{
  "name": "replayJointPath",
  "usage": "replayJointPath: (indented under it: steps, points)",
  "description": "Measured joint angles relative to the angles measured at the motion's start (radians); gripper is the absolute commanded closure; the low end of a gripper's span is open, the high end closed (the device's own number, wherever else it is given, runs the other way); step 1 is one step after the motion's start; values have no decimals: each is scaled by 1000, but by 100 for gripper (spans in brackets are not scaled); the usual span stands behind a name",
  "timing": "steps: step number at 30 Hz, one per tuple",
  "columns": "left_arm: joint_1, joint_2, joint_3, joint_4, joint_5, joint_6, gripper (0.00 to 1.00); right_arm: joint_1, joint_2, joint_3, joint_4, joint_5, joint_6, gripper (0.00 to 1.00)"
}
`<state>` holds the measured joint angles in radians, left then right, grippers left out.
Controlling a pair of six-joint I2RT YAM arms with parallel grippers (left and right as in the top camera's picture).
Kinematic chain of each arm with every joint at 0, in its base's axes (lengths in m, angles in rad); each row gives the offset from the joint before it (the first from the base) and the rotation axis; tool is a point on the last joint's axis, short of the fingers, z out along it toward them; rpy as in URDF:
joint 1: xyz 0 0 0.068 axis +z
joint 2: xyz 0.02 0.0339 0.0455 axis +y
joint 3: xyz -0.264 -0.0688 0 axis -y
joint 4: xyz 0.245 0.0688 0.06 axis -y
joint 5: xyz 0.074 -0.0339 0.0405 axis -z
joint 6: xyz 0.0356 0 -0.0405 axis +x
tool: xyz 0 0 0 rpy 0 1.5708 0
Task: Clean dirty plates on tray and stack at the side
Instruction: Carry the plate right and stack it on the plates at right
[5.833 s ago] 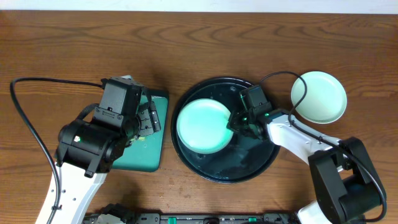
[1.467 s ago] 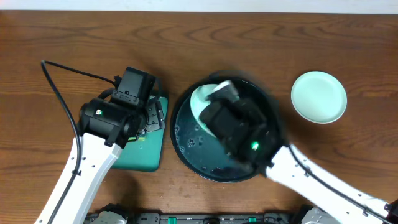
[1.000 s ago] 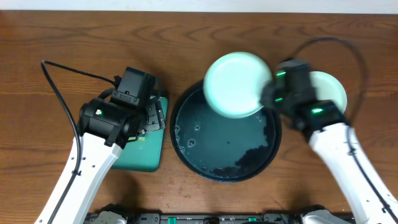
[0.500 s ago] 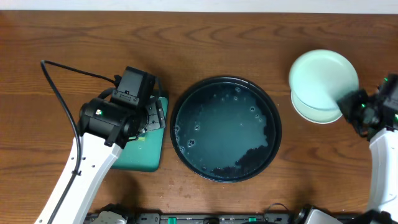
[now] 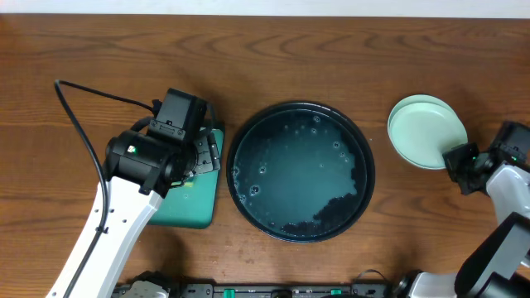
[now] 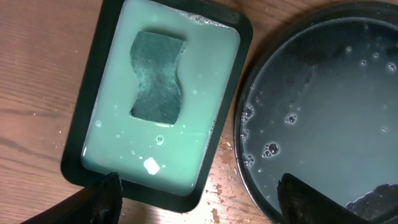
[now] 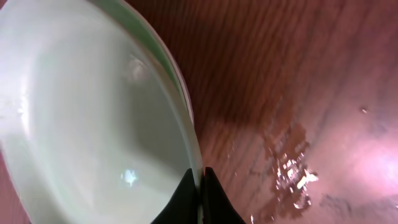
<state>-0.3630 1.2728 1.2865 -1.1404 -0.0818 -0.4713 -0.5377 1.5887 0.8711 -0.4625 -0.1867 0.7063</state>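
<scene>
Plates (image 5: pixel 426 132) now sit stacked on the table (image 5: pixel 331 50) right of the tray (image 5: pixel 234 178), just emptied. Right gripper (image 7: pixel 200 186) still pinches the top rim; left gripper (image 6: pixel 199 198) stands spread. Release comes next.

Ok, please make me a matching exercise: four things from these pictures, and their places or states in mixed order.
1 sponge
2 black tray
3 top plate
4 left tool

a stacked on another plate, right tool pinching its rim
b open wide
c wet, holding no plates
d lying in the green tray

Pairs: 1-d, 2-c, 3-a, 4-b
</scene>
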Motion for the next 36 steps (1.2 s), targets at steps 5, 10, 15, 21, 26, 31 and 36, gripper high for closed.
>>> replayJointPath:
  steps: [5, 10, 15, 21, 26, 31, 36]
  points:
    - [0, 0, 0, 0, 0, 0, 20, 0, 28, 0, 71, -72, -2, 22]
    - [0, 0, 0, 0, 0, 0, 20, 1, 28, 7, 154, -198, -20, 17]
    - [0, 0, 0, 0, 0, 0, 20, 12, 28, 43, 161, -218, -39, 14]
    - [0, 0, 0, 0, 0, 0, 20, 15, 28, 64, 127, -228, -60, 32]
    - [0, 0, 0, 0, 0, 0, 20, 26, 3, 64, 119, -256, -108, 30]
    - [0, -1, 0, 24, -1, 23, 20, 79, -180, 64, 95, -248, -243, 34]
    - [0, -56, 0, 56, -31, 38, 20, 181, -431, 65, 56, -196, -411, 9]
